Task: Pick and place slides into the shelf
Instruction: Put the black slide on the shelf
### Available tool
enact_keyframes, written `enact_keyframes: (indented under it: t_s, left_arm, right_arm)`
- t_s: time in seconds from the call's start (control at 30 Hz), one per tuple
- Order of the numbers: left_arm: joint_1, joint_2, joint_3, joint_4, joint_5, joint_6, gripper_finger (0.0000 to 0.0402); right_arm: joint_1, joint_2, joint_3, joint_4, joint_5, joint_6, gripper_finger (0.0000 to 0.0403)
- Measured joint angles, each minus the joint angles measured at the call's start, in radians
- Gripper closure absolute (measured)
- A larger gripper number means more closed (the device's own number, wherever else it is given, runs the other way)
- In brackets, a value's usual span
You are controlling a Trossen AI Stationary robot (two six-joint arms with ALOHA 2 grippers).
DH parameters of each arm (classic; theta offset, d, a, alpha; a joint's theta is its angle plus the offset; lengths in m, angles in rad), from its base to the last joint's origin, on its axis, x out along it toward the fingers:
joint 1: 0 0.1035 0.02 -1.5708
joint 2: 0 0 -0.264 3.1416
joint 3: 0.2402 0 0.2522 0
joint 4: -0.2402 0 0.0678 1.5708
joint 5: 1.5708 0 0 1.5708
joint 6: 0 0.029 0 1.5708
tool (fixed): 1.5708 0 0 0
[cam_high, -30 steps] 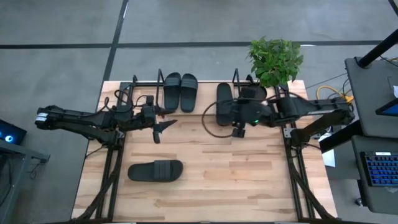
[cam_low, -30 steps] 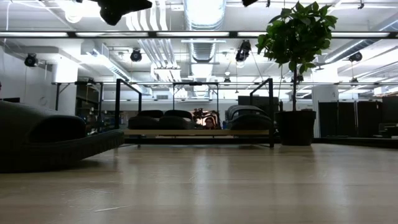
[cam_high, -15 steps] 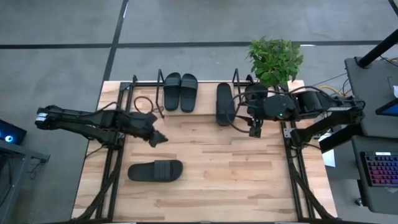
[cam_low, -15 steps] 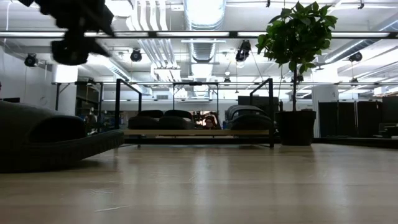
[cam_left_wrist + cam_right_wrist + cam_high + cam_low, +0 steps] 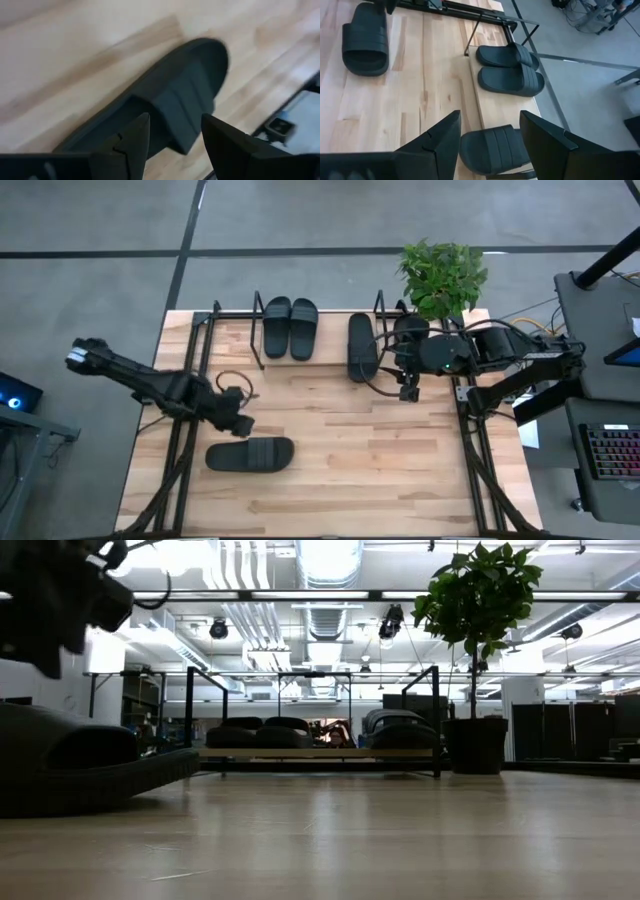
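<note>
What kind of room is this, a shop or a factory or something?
Probably a robotics lab or workshop in an open industrial hall. The low view shows bare ceiling ducts and hanging lights overhead. From above, the wooden table stands on a grey concrete floor, with a keyboard at a workstation beside it.

light: bright, even overhead | glare: ceiling lights (image 5: 322, 558) | blur: left wrist view, near slide (image 5: 80, 765)

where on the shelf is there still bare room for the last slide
The bare patch of the shelf board lies between the pair of slides and the single slide at its plant-side end. The loose slide lies under the left end effector.
</note>
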Motion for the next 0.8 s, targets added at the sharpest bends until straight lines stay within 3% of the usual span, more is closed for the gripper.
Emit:
enact_keyframes:
  t_s: [0.13,0.3,0.53,0.8]
  left_arm:
    - [-0.1,0.065,-0.005,0.003,-0.006,-0.115,0.0237]
    - [-0.189,0.137,-0.012,0.025,-0.11,-0.218,0.0237]
    - [-0.208,0.174,-0.09,0.314,-0.148,-0.207,0.0237]
    - [-0.209,0.177,-0.165,0.384,-0.164,-0.227,0.0237]
  right_arm:
    - [0.0,-0.002,0.0,-0.001,0.0,0.006,0.0209]
    - [0.0,-0.007,0.0,-0.002,0.0,0.008,0.0209]
    - [0.0,-0.007,0.0,-0.008,0.0,0.012,0.0209]
    - [0.0,-0.007,0.0,-0.056,0.0,0.032,0.0209]
